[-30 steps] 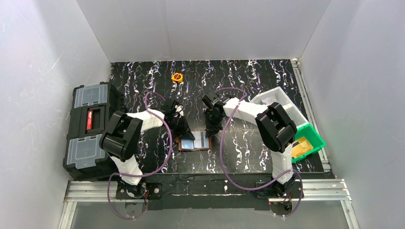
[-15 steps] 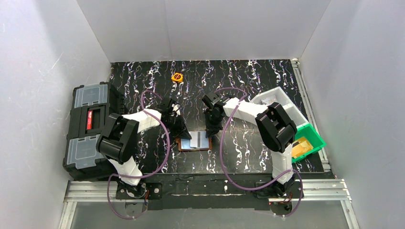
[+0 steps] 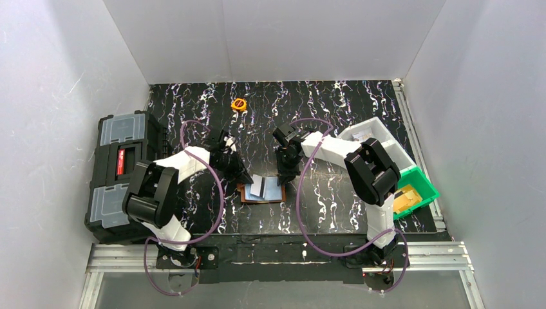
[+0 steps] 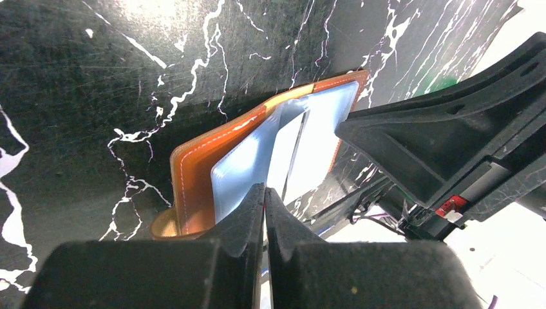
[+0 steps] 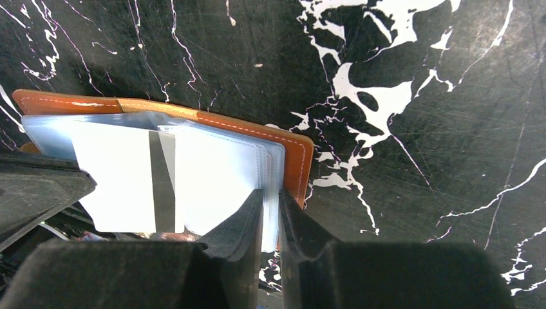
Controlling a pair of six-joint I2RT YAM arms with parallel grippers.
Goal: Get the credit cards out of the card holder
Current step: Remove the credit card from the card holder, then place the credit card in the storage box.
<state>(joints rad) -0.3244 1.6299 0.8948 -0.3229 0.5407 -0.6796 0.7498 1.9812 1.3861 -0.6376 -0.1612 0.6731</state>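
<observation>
One card holder [image 5: 297, 154], one credit card [image 5: 122, 174] visible.
My right gripper [image 5: 270, 196] pinches the holder's edge; left gripper [image 4: 264, 192] pressed together, contents hidden.

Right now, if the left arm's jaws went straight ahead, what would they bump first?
The card holder. Its pale blue pocket lies right at the tips of the left gripper, whose jaws are shut. I can't tell if they already pinch it.
</observation>
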